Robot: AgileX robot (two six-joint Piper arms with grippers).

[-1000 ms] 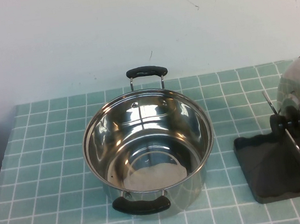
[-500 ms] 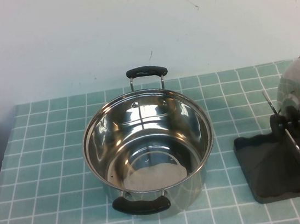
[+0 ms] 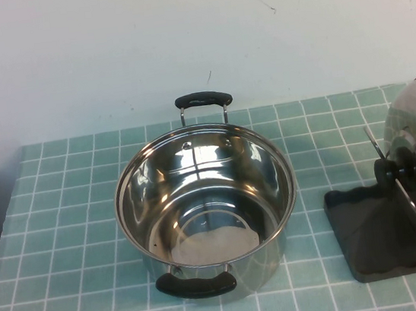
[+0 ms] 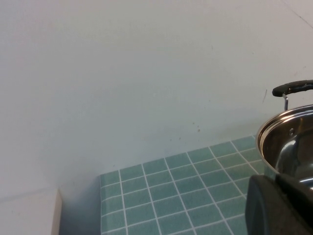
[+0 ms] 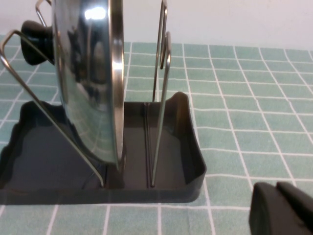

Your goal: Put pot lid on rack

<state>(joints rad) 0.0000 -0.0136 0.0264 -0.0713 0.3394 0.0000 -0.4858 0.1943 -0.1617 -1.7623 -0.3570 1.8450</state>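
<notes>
Right gripper beside dark plastic wire rack, grip state indiscernible, shiny domed steel lid upright between dividers (black knob), left gripper near steel pot, likewise indiscernible.

No text, label, brand, number or sign can be read anywhere (not on the pot, the lid, the rack, the tiles or the wall). The left gripper sits near the pot and the right gripper near the rack; both are plain black, unmarked.
</notes>
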